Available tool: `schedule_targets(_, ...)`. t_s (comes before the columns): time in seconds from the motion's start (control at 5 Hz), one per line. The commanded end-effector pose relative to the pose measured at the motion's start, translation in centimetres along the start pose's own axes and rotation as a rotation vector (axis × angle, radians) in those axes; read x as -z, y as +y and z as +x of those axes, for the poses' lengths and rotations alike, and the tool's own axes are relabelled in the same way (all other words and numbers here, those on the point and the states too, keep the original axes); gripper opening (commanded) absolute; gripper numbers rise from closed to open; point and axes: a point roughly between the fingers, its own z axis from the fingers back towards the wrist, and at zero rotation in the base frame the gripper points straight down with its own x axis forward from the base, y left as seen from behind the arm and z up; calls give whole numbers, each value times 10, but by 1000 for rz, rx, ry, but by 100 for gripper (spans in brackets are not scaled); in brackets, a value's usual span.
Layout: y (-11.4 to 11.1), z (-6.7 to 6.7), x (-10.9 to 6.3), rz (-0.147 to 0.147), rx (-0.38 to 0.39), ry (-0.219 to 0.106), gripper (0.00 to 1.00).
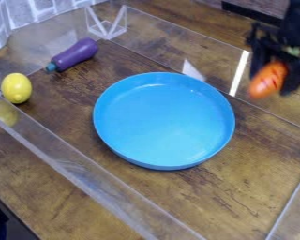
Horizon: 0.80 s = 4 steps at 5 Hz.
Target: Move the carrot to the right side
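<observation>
The small orange carrot (264, 82) hangs in the air above the wooden table, off the right rim of the blue plate (164, 120). My black gripper (274, 75) comes down from the top right corner and is shut on the carrot, its dark fingers (294, 64) on either side of it. The carrot's upper end is hidden behind the gripper. The picture is blurred around the gripper.
A purple eggplant (75, 53) lies at the back left and a yellow lemon (15, 88) at the left edge. Clear plastic walls (65, 155) border the table along the front left and the back.
</observation>
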Motion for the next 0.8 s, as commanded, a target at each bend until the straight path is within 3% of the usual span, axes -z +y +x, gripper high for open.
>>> schedule_targets(0.0,42,-24,-48,12,-142,-112,0)
schedule_targets(0.2,56,-51,-45,26,-203,-99,0)
schedule_targets(0.4,66,-81,-37,59,-259,-79,0)
schedule_targets(0.6,90,-114,-29,82,-290,-52,0)
